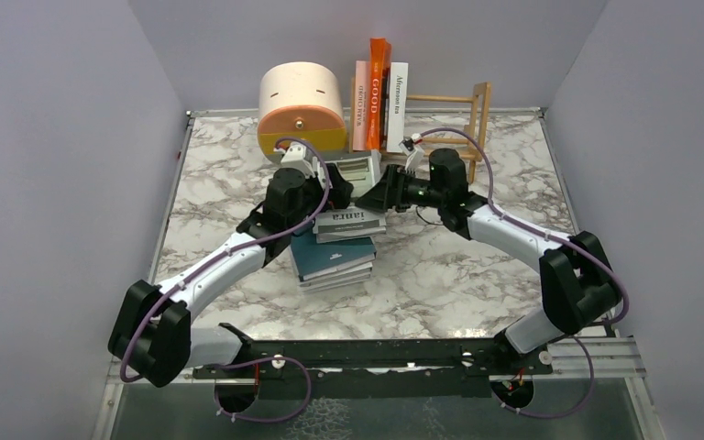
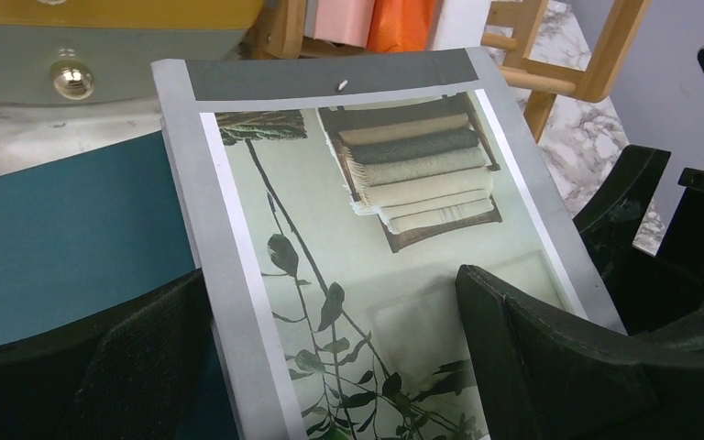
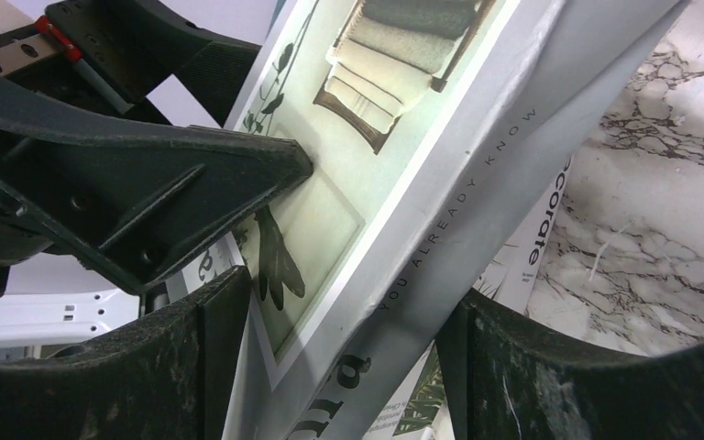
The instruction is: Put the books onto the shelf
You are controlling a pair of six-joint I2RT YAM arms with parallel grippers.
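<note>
A white book with a green plant cover (image 2: 376,229) is tipped up on edge above the stack of books (image 1: 335,257) at mid-table. My right gripper (image 3: 344,302) straddles its grey spine (image 3: 477,202), and both fingers are closing on it. My left gripper (image 2: 330,293) is open wide. One of its fingers (image 2: 550,357) lies on the cover and the other sits beside the book's edge, over a teal book (image 2: 64,247). Pink (image 1: 360,105), orange (image 1: 379,92) and white (image 1: 396,105) books stand upright at the left end of the light-wood shelf (image 1: 472,115).
A round cream, orange and yellow drawer box (image 1: 302,105) stands just left of the shelf, close behind my left gripper (image 1: 335,188). The two grippers nearly meet over the stack, with my right gripper (image 1: 373,194) coming from the right. Grey walls close in the marble table (image 1: 477,266).
</note>
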